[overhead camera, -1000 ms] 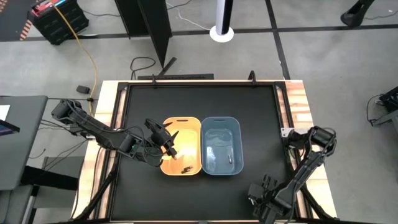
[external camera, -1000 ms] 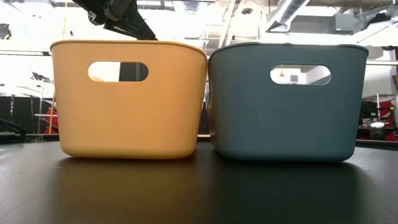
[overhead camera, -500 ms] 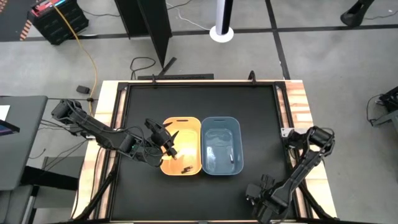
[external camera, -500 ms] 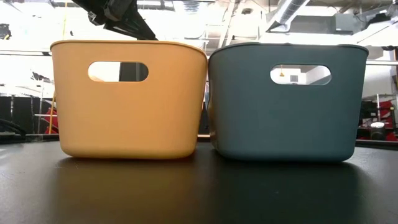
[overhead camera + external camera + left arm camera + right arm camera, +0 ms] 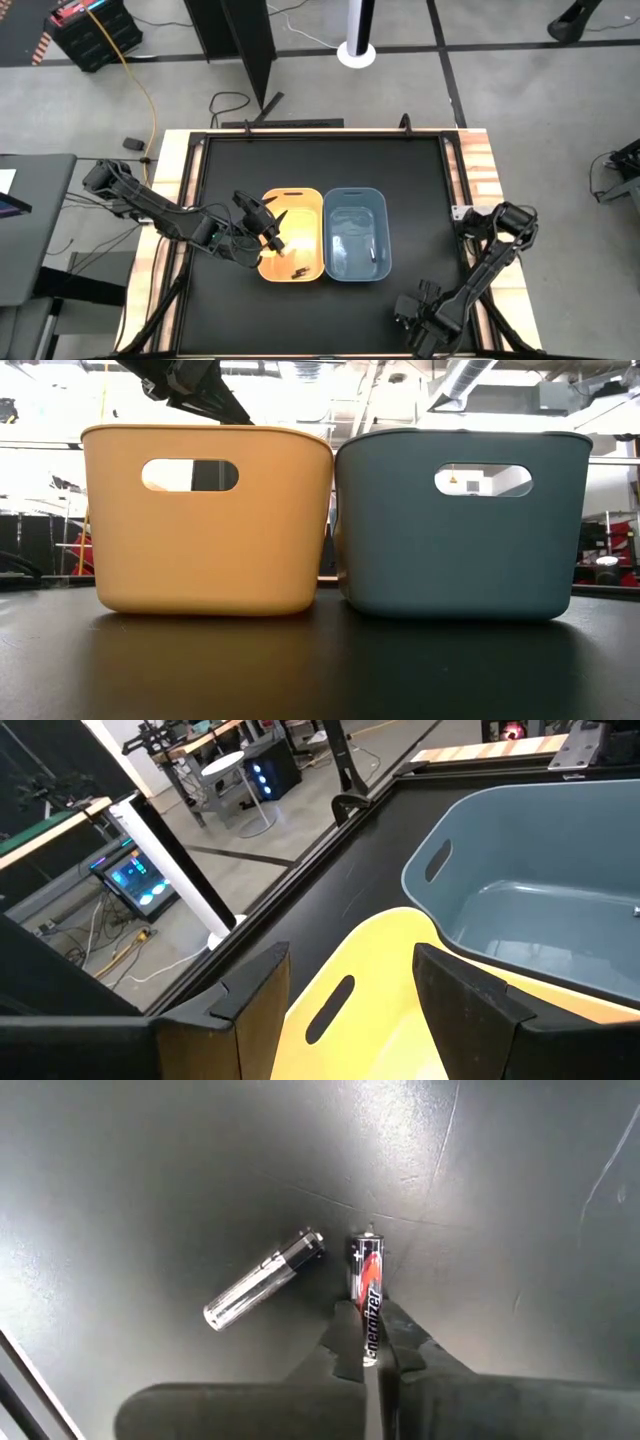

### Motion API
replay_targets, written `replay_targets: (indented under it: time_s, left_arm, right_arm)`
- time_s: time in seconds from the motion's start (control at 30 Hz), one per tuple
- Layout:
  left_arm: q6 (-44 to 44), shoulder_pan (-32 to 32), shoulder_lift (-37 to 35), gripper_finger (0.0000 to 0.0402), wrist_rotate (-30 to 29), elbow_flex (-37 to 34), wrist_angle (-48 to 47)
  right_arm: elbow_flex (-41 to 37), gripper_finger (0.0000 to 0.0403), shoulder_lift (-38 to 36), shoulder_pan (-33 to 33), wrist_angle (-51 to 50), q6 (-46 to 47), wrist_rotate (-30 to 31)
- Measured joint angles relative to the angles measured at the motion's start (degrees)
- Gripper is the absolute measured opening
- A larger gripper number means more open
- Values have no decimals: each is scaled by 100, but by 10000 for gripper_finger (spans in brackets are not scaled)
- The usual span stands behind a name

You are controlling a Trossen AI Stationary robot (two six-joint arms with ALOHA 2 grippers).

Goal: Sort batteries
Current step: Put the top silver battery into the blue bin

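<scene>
The right tool [image 5: 370,1342] is down at the near right part of the black desk [image 5: 420,190], its fingers narrowed around a dark battery with a red band [image 5: 366,1296], which lies on the desk surface with its tip pointing away from the wrist. Just beside it, apart from the fingers and angled away, lies a silvery battery [image 5: 262,1280]. In the high view this tool [image 5: 412,312] sits well apart from the two bins. The left tool [image 5: 272,238] hangs over the left rim of the yellow bin [image 5: 305,205], its fingers [image 5: 470,995] spread wide with nothing between them. A few dark batteries [image 5: 298,270] lie at the near end of the yellow bin, and a pale one [image 5: 370,256] lies in the blue bin [image 5: 355,200] touching its right side. The desk has a black mat with pale wooden edges; around it is grey floor, a yellow cable [image 5: 140,90] and a white stand [image 5: 356,50].
</scene>
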Motion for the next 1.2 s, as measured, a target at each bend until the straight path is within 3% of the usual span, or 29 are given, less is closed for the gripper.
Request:
replay_targets:
  time_s: [0.97, 1.2]
  left_arm:
    - [2, -2, 0, 207, 0, 0, 1]
    - [0, 0, 0, 207, 0, 0, 1]
  right_arm:
    - [-19, 0, -177, -1, -189, 44, 337]
    - [-12, 37, -179, -48, -19, -90, 184]
